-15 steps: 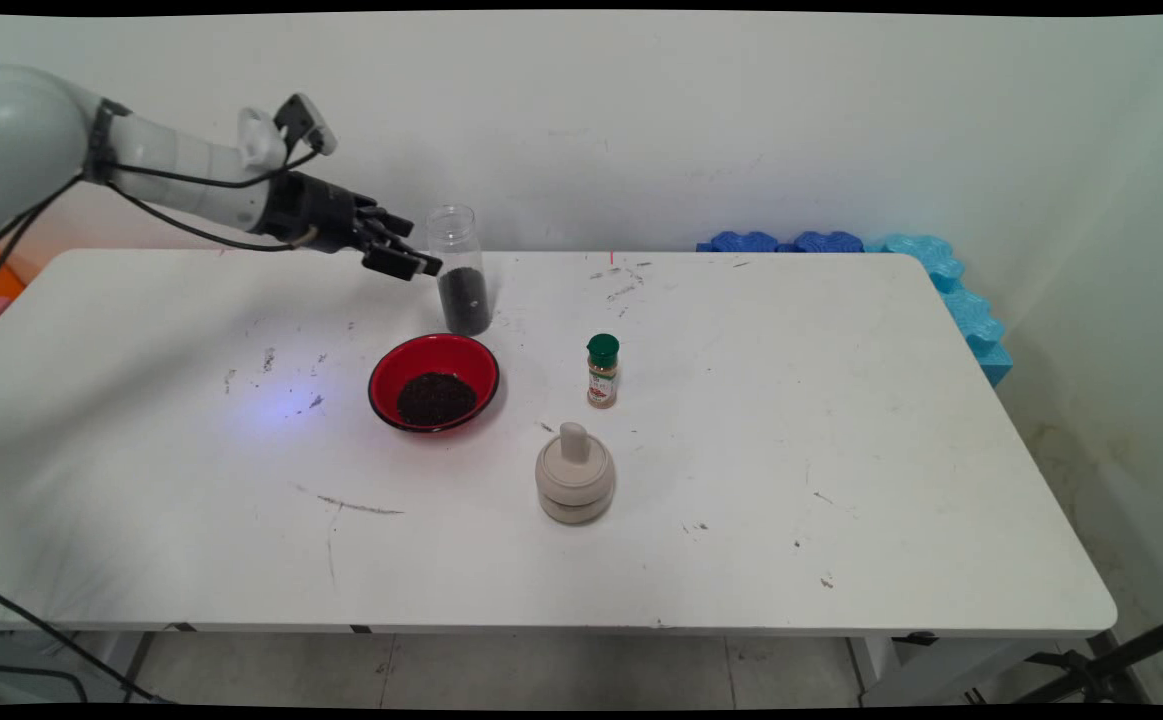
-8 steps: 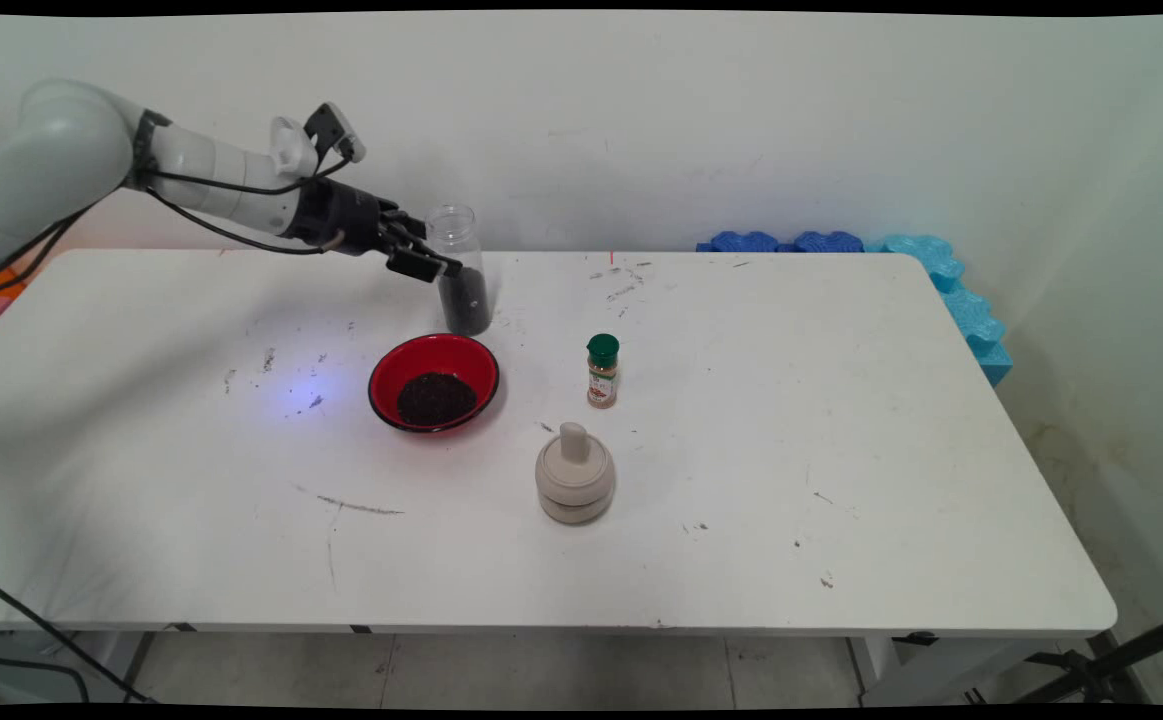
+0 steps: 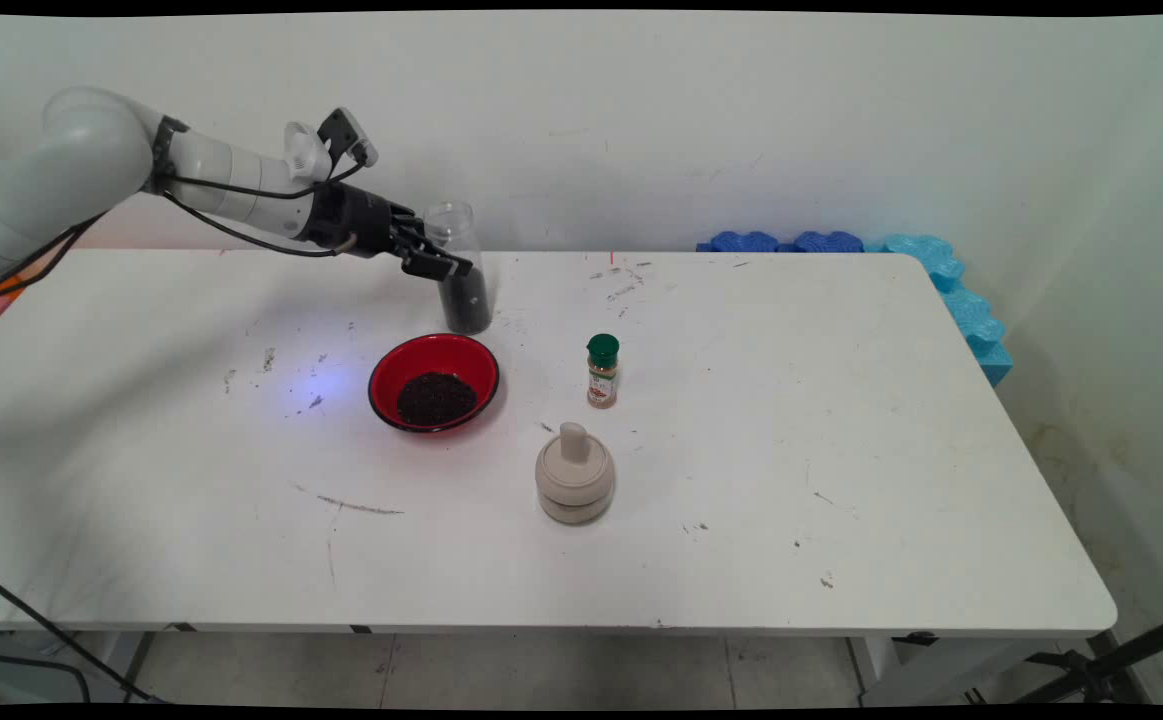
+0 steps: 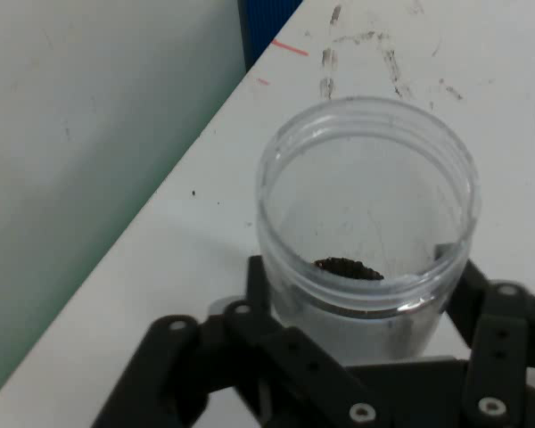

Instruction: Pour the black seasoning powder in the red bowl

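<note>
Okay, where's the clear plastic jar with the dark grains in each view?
Main view: the clear plastic jar stands upper left of centre, behind the red bowl.
Hand view: the jar fills the centre, seen into its open mouth.
Shared landmark: the black gripper straddling it.

Jar point(image 4: 366, 223): clear smooth plastic, threaded rim, w/ dark grainy stuff inside. Gripper point(image 4: 366, 374): matt black plastic-looking linkage w/ small shiny metal pins. Table point(image 3: 841, 450): smooth white laminate-like top, slight sheen, scuffed & streaked w/ dark marks. Bowl point(image 3: 387, 372): glossy red inside, black rim, holds dark coarse grains. Spice bottle point(image 3: 602, 372): clear body, paper label, green plastic cap. Lidded pot point(image 3: 574, 478): matt beige, ceramic-like. Blue pads point(image 3: 951, 290) at far edge: matt foam.
</note>
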`<state>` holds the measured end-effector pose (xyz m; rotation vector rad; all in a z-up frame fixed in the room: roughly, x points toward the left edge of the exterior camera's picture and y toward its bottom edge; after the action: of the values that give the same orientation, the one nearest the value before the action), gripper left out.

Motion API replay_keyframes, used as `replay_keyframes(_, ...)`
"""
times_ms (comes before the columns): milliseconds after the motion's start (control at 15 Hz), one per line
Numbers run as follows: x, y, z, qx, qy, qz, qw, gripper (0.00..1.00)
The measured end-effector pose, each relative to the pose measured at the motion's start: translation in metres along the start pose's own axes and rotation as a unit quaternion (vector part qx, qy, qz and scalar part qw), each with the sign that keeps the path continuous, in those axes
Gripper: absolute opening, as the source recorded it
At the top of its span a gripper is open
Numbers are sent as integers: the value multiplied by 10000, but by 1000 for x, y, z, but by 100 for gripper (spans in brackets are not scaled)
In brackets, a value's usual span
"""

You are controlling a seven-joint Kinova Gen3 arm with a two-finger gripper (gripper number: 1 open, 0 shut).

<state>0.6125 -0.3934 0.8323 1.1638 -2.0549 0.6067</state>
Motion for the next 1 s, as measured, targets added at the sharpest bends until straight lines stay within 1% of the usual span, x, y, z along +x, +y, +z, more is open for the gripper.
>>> replay_keyframes(333, 1, -1, 2, -4, 37, 25, 10000, 0)
replay_keyframes(533, 6, -2, -2, -8, 108, 78, 9999, 0)
replay_keyframes(800, 16, -1, -20, -5, 236, 169, 9996, 0)
replay_keyframes(1000, 26, 3, -43, -38, 326, 266, 9991, 0)
